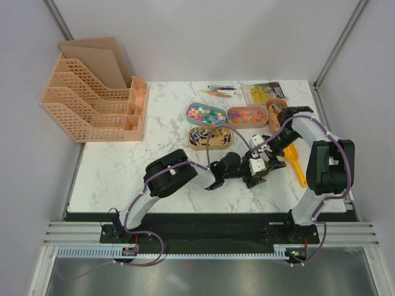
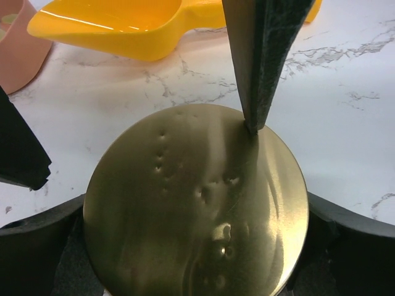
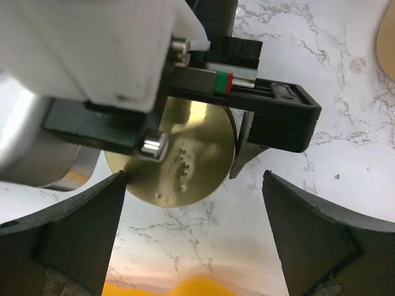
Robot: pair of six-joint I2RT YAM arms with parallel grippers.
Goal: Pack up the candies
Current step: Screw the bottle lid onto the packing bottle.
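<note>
The candies lie in three trays and a small orange pot at the back of the table: bright mixed ones in a blue tray (image 1: 207, 114), more in an orange tray (image 1: 247, 115), wrapped ones in a tan tray (image 1: 210, 137). My left gripper (image 1: 254, 172) (image 2: 196, 213) is shut across a gold round metal disc (image 2: 197, 203), the face of a lid or tin, just above the marble. My right gripper (image 1: 270, 159) (image 3: 194, 179) is open wide beside it. One right finger (image 2: 265, 55) touches the disc's edge (image 3: 179, 157). No candy is in either gripper.
A yellow-orange scoop (image 1: 296, 163) (image 2: 123, 24) (image 3: 185, 290) lies on the table just right of the grippers. Pens (image 1: 219, 91), a yellow packet (image 1: 262, 92) and a small orange pot (image 1: 276, 108) sit at the back. A peach file organiser (image 1: 92, 98) stands far left.
</note>
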